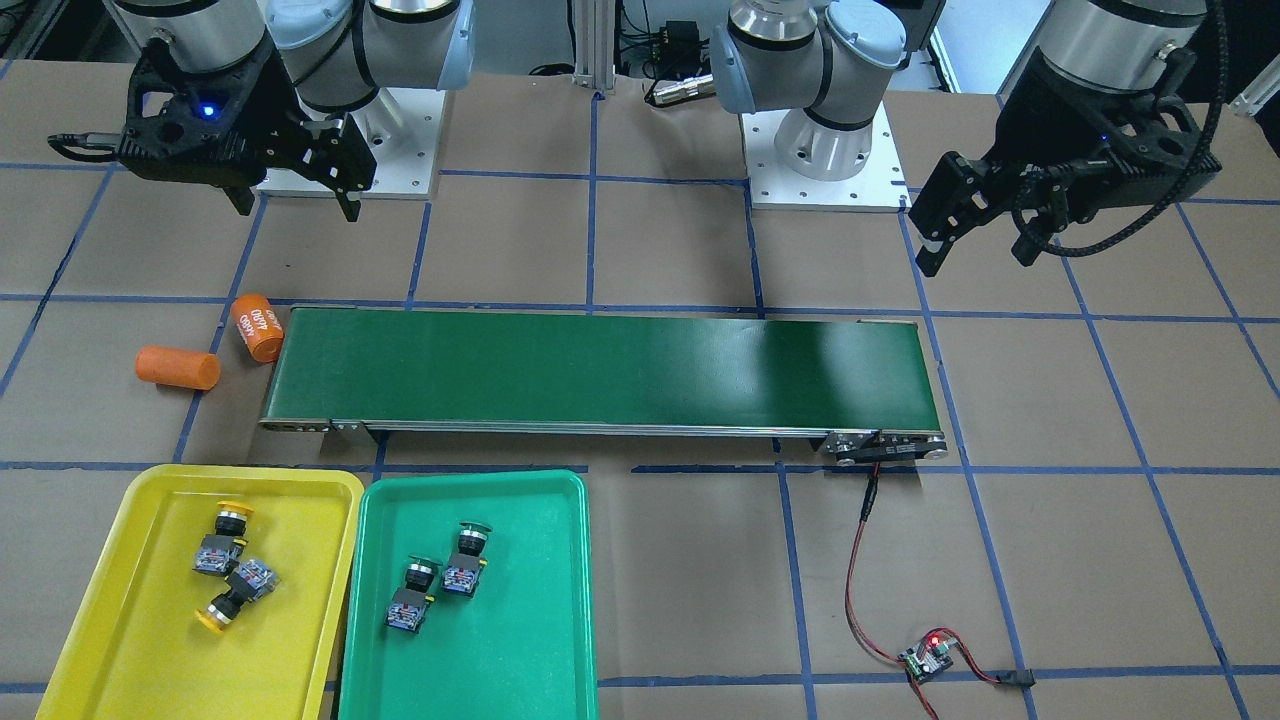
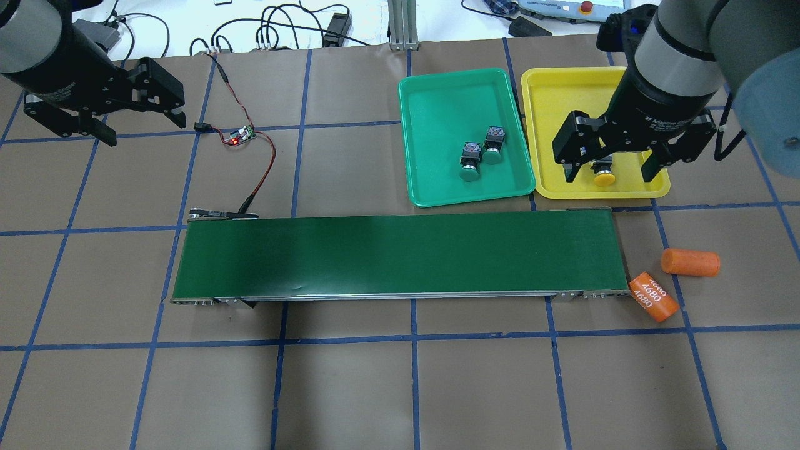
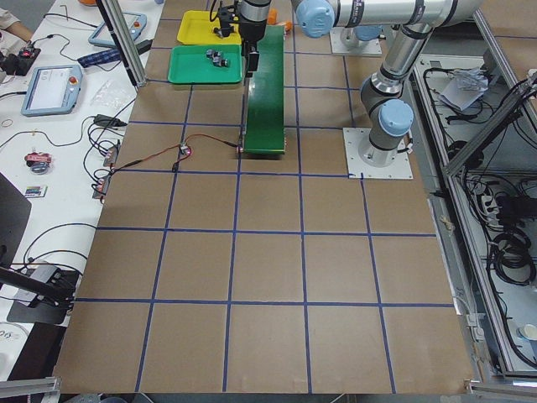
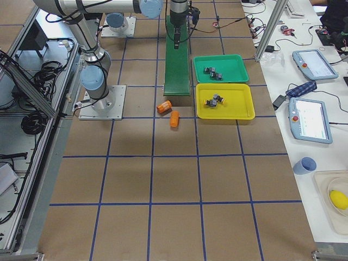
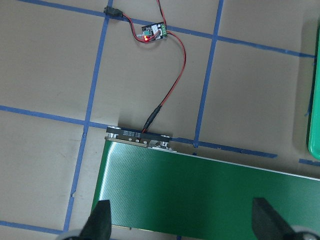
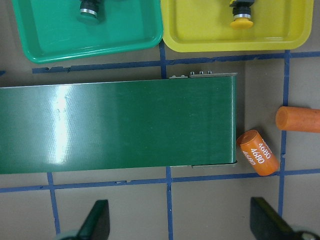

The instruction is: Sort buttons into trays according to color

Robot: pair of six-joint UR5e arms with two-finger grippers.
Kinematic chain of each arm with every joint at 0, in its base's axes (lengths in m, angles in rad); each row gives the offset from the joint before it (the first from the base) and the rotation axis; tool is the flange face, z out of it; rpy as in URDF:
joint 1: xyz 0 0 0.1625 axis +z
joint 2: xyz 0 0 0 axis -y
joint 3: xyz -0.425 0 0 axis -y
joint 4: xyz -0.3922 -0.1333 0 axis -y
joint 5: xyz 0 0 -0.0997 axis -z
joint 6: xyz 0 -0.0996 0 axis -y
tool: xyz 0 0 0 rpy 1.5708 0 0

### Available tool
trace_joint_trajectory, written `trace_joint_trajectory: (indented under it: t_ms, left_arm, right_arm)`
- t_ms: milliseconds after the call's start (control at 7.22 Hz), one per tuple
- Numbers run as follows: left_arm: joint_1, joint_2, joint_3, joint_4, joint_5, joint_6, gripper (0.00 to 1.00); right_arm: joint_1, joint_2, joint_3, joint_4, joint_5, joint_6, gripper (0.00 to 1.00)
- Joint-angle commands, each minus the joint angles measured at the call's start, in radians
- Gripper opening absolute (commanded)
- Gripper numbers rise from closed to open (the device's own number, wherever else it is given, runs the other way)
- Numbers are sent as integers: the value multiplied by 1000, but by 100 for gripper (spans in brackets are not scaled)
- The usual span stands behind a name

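Observation:
Two yellow-capped buttons (image 1: 222, 540) (image 1: 238, 590) lie in the yellow tray (image 1: 120, 640). Two green-capped buttons (image 1: 465, 560) (image 1: 415, 595) lie in the green tray (image 1: 520, 640). In the overhead view the green ones (image 2: 470, 161) (image 2: 494, 145) show fully. Only one yellow button (image 2: 604, 177) shows there; the other is hidden under my right arm. My right gripper (image 1: 298, 208) hangs open and empty, high above the conveyor's end by the trays. My left gripper (image 1: 975, 258) is open and empty above the conveyor's other end. Both wrist views show spread fingers, left (image 5: 100, 222) and right (image 6: 97, 222), with nothing between them.
A long dark-green conveyor belt (image 2: 400, 256) runs across the table's middle. Two orange cylinders, one printed "4680" (image 2: 653, 297) and one plain (image 2: 690, 262), lie off its end by the trays. A small controller board (image 2: 240, 134) with red wires lies near the other end.

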Motion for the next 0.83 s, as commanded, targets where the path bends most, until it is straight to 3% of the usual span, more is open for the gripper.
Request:
trace_joint_trajectory:
  t_ms: [0,693]
  left_arm:
    - [16,-55,10,2,-6,-5,100]
    - [58,-87,17,-60,-14,4,100]
  right_arm:
    - [0,-3,1,2,-1,-9,100]
    - [0,-5,0,-3,0,-12,100]
